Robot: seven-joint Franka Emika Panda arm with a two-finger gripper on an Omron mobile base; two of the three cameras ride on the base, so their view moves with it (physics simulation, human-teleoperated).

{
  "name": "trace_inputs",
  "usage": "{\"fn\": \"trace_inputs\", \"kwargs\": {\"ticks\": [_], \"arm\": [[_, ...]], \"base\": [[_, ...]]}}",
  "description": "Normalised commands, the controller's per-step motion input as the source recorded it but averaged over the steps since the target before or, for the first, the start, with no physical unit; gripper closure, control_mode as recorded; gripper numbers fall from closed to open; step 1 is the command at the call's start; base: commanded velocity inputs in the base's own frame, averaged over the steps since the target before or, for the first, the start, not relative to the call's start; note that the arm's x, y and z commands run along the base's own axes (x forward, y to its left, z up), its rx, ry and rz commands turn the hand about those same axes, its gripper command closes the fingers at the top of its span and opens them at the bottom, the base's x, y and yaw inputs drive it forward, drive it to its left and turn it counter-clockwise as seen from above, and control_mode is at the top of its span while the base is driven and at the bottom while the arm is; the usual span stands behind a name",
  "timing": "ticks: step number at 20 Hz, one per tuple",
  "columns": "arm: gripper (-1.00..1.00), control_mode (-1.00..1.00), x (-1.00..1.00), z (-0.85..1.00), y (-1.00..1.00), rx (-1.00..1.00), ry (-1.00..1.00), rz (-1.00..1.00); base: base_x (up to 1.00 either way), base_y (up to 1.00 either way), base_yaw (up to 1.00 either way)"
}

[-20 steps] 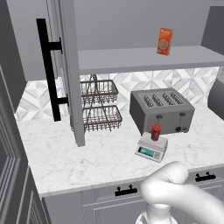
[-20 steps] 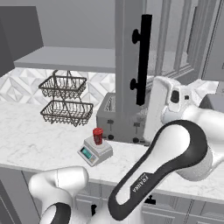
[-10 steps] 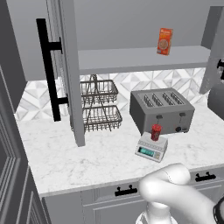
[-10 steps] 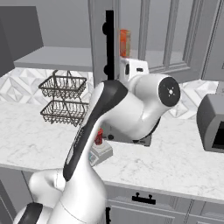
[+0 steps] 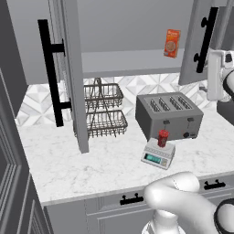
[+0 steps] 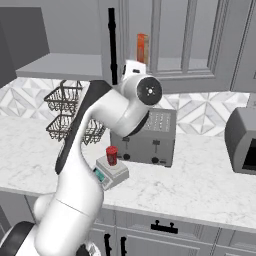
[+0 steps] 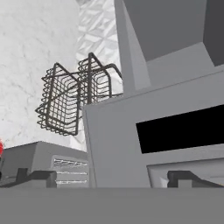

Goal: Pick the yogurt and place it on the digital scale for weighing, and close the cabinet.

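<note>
The red yogurt (image 5: 162, 138) (image 6: 111, 155) stands upright on the light-grey digital scale (image 5: 159, 154) (image 6: 111, 172), on the counter in front of the toaster. A sliver of the cup shows at the hand view's left edge (image 7: 1, 148). The cabinet's left door (image 5: 68, 77) stands wide open. Its right door (image 5: 197, 41) (image 6: 112, 45) is partly swung in, with my white hand (image 5: 215, 75) just behind its outer face. My gripper (image 7: 113, 179) is open, fingertips far apart, facing the door panel and its black bar handle (image 7: 181, 131). Nothing is held.
A dark four-slot toaster (image 5: 169, 114) (image 6: 150, 137) sits behind the scale, and a two-tier wire basket (image 5: 103, 109) (image 7: 74, 100) stands to its left. An orange box (image 5: 172, 43) is on the cabinet shelf. A microwave (image 6: 242, 140) stands at the counter's right end.
The cabinet's right door has swung inward toward shut, and my arm has followed it leftward. The yogurt and scale have not moved.
</note>
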Motion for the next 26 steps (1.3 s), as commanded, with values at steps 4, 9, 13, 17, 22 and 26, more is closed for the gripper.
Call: {"fn": "trace_inputs", "kwargs": {"ticks": [4,9,13,17,22,26], "arm": [[-1.0,-1.0,0.87,-0.07,0.39,0.0,0.11,0.0],[-1.0,-1.0,0.83,-0.16,0.31,0.0,0.05,0.01],[-1.0,-1.0,0.78,-0.26,0.33,0.0,-0.11,0.0],[-1.0,-1.0,0.9,-0.22,0.23,0.0,-0.09,0.0],[-1.0,-1.0,0.6,-0.17,0.01,0.0,-0.1,0.0],[-1.0,-1.0,-0.84,-0.06,0.0,0.0,-0.31,0.0]], "base": [[0.0,0.0,0.0],[0.0,0.0,0.0],[0.0,0.0,0.0],[0.0,0.0,0.0],[0.0,0.0,0.0],[0.0,0.0,0.0]]}}
